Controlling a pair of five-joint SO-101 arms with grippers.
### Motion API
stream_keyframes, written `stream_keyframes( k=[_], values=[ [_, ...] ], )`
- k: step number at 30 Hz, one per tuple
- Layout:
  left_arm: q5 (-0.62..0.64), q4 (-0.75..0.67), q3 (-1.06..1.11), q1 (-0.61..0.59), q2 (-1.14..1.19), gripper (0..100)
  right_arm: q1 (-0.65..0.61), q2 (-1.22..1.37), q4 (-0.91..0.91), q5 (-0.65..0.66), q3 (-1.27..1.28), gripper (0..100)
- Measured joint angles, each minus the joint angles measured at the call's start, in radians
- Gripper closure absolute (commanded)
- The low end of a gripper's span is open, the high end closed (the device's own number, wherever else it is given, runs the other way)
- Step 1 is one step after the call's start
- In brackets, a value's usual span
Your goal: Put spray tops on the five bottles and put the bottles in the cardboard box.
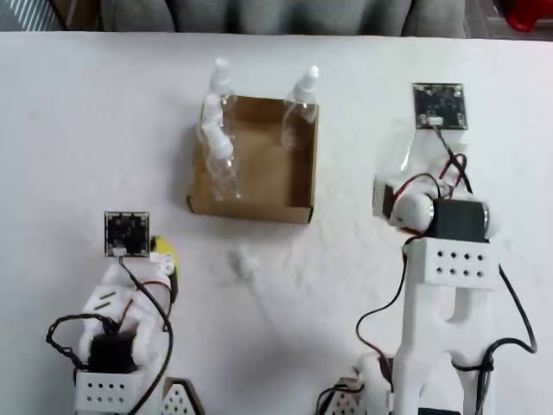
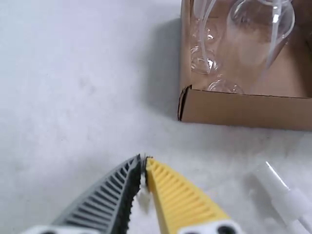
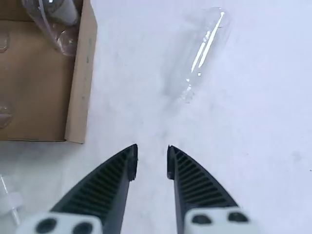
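Capped bottles (image 1: 298,112) stand in the cardboard box (image 1: 251,210), so I judge I'm on the last one. The bare bottle (image 3: 200,53) lies on the table ahead of my right gripper (image 3: 152,158), its fingers narrowly apart and empty. The loose spray top (image 2: 287,195) lies near my left gripper (image 2: 143,168), fingers pressed together on nothing, which must open for the pickup.

A hobby-style robotics bench in what looks like a living room: a cloth-covered table (image 1: 86,112) holds a cardboard box (image 1: 251,209), with the white plastic left arm (image 1: 112,346) and right arm (image 1: 445,285) on the near side of it, carrying bare circuit boards (image 1: 440,105) and loose wires (image 1: 380,311); beyond the box, grey upholstery (image 1: 285,15) like a sofa
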Motion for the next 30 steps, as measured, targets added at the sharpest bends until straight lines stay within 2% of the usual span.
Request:
stream_keyframes(
  k=[7, 13, 19, 25, 30],
  values=[
    [0.0, 0.0, 0.0, 0.0, 0.0, 98, 0.046, 0.184, -0.009, -0.003, -0.109, 93.1],
    [0.0, 0.0, 0.0, 0.0, 0.0, 98, 0.078, 0.33, -0.009, -0.083, -0.262, 93.1],
    [0.0, 0.0, 0.0, 0.0, 0.0, 98, 0.075, 0.416, -0.118, -0.124, -0.299, 93.0],
    [0.0, 0.0, 0.0, 0.002, 0.0, 98, 0.077, 0.537, -0.193, -0.239, -0.353, 83.3],
    [0.0, -0.023, 0.0, 0.002, 0.0, 94, 0.091, 0.689, -0.195, -0.275, -0.46, 83.3]
  ],
)
